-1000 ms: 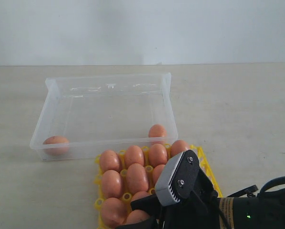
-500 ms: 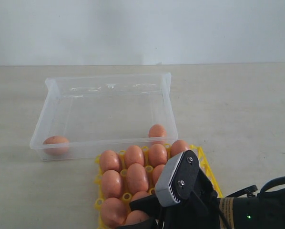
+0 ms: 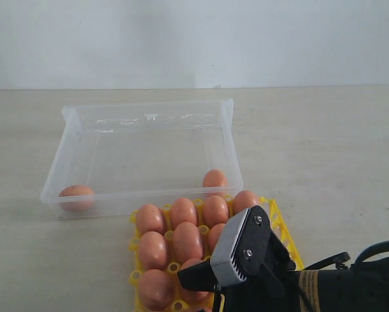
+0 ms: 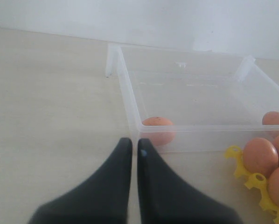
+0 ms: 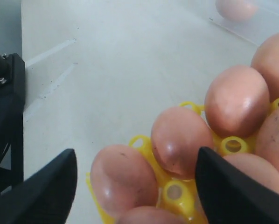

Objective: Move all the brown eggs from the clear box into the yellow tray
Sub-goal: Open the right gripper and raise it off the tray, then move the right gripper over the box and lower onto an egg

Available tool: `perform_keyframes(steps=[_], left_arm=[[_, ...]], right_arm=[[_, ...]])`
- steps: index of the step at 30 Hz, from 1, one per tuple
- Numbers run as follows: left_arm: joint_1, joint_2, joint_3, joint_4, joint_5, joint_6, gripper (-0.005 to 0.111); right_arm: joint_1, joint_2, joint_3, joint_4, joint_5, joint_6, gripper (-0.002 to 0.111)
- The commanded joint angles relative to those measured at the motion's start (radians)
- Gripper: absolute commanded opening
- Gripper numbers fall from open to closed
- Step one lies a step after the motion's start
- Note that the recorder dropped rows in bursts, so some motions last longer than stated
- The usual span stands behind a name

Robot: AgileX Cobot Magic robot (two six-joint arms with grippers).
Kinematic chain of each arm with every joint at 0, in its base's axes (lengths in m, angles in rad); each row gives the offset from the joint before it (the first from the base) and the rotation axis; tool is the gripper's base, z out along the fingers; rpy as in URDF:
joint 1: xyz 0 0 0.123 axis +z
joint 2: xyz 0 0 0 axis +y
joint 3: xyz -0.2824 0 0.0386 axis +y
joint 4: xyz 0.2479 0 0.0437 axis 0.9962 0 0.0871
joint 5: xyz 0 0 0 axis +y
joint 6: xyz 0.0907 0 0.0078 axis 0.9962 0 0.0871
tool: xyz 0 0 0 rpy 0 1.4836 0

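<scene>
The clear box [image 3: 142, 117] holds two brown eggs: one in its front left corner [image 3: 76, 195] and one against its front right wall [image 3: 214, 178]. Just in front of it, the yellow tray [image 3: 278, 224] carries several brown eggs [image 3: 187, 241]. My right gripper [image 3: 204, 286] hangs over the tray's near left corner, open; an egg [image 5: 123, 179] sits in a cup below its spread fingers [image 5: 51, 189]. My left gripper [image 4: 134, 142] is shut and empty, well above the table, well back from the box and the egg [image 4: 157, 129] inside.
The pale table [image 3: 324, 143] extends on all sides to a white wall [image 3: 194, 39] behind. The right arm's black body and cable [image 3: 350, 279] fill the near right corner. The box rim [image 4: 130, 105] stands well ahead of the left fingers.
The right gripper's jaws have spread wide and let go of the egg, which now rests in the tray's near cup. The left gripper has not moved.
</scene>
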Motion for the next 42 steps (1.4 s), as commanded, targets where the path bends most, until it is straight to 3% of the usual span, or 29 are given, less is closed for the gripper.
perform_keyframes(steps=[1,4,8,16,20,25,27,30,33,35,40,42], left_arm=[[-0.002,0.004,0.004,0.004,-0.007,0.004,0.004],[-0.002,0.004,0.004,0.004,-0.007,0.004,0.004],[-0.002,0.004,0.004,0.004,-0.007,0.004,0.004],[-0.002,0.004,0.004,0.004,-0.007,0.004,0.004],[-0.002,0.004,0.004,0.004,-0.007,0.004,0.004],[-0.002,0.004,0.004,0.004,-0.007,0.004,0.004],[-0.002,0.004,0.004,0.004,-0.007,0.004,0.004],[-0.002,0.004,0.004,0.004,-0.007,0.004,0.004],[-0.002,0.004,0.004,0.004,-0.007,0.004,0.004],[-0.002,0.004,0.004,0.004,-0.007,0.004,0.004],[-0.002,0.004,0.004,0.004,-0.007,0.004,0.004],[-0.002,0.004,0.004,0.004,-0.007,0.004,0.004]], right_arm=[[0.001,-0.002,-0.004,0.044,-0.016,-0.005,0.064],[0.001,-0.002,-0.004,0.085,-0.079,-0.025,0.064],[0.001,-0.002,-0.004,0.161,-0.303,-0.032,0.064],[0.001,-0.136,-0.091,0.202,-0.270,-0.045,0.064],[0.001,-0.257,-0.219,0.124,0.094,-0.050,0.059],[0.015,-0.357,-0.442,-0.022,0.729,0.085,0.036],[0.024,-0.349,-0.639,-0.022,1.072,0.101,0.020],[0.024,-0.257,-0.866,0.034,1.384,0.085,0.018],[0.024,-0.033,-1.162,0.275,1.750,-0.224,0.018],[0.024,0.111,-1.337,0.475,1.883,-0.423,0.018],[0.050,0.391,-1.594,0.890,1.900,-0.947,0.019],[0.056,0.472,-1.652,0.917,1.898,-1.053,0.035]])
